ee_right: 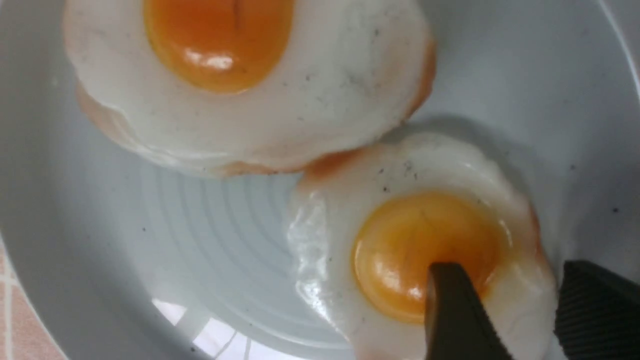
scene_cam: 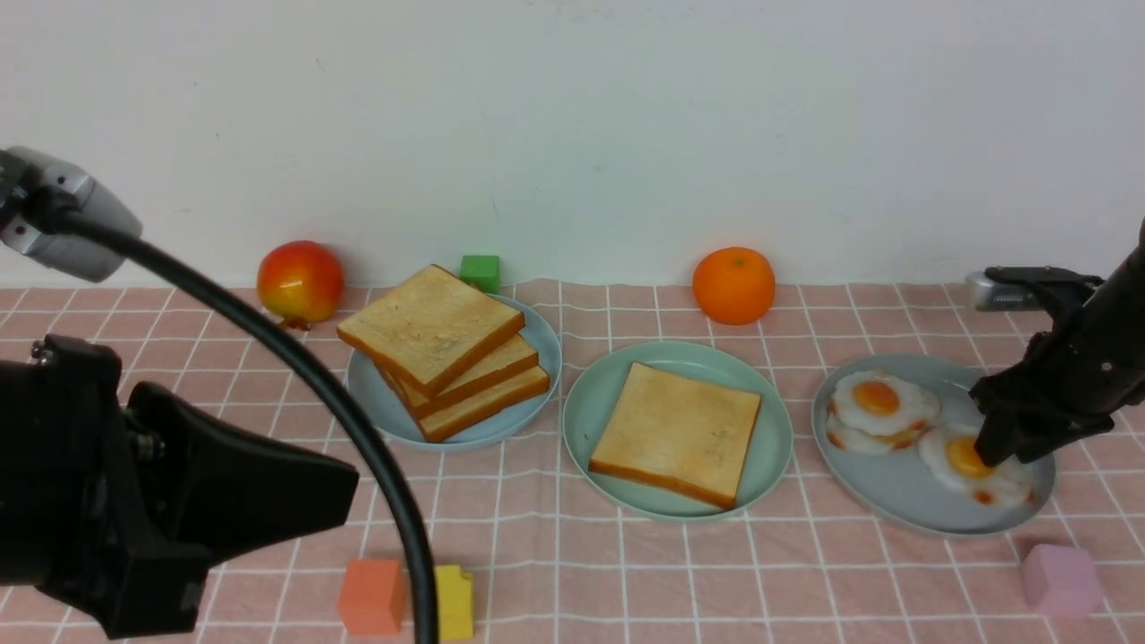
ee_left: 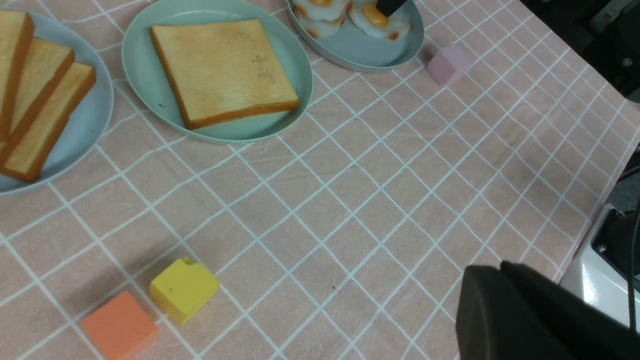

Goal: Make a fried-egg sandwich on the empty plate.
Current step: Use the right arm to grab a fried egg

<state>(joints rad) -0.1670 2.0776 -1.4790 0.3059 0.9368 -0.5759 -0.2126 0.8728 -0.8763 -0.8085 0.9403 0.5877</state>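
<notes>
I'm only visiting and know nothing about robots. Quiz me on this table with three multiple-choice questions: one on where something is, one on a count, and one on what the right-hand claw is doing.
1. Where is the single toast slice?
A) on the green plate
B) on the pile of toast
C) on a fried egg
2. How many slices are in the pile of toast?
A) two
B) three
C) five
3. What is the right gripper doing?
A) shut on the single toast slice
B) shut on nothing
C) open over a fried egg

1 A: it lies flat on that plate.
2 B: three crust edges show.
3 C: its fingers stand apart at the yolk.
</notes>
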